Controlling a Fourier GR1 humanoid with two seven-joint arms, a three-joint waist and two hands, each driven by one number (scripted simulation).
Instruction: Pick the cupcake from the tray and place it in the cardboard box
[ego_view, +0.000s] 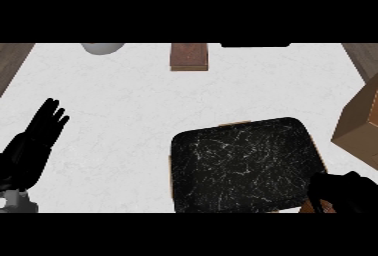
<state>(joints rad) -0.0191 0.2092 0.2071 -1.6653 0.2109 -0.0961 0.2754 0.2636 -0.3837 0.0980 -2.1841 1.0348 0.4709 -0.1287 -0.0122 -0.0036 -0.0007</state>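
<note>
A black marbled tray with a thin wooden rim lies right of centre on the white counter, its top bare. The cardboard box stands tilted at the right edge, just beyond the tray's far right corner. My right hand hangs over the tray's near right corner with its fingers curled downward. The cupcake shows only in part; the curled fingers hide whatever they enclose, apart from a small brown patch beside them. At the left, my left hand rests open, fingers pointing up and away, well clear of the tray.
A brown wooden block sits at the counter's far edge. Left of it is a white rounded object, and to the right a dark item. The counter's edges slant in at both far corners.
</note>
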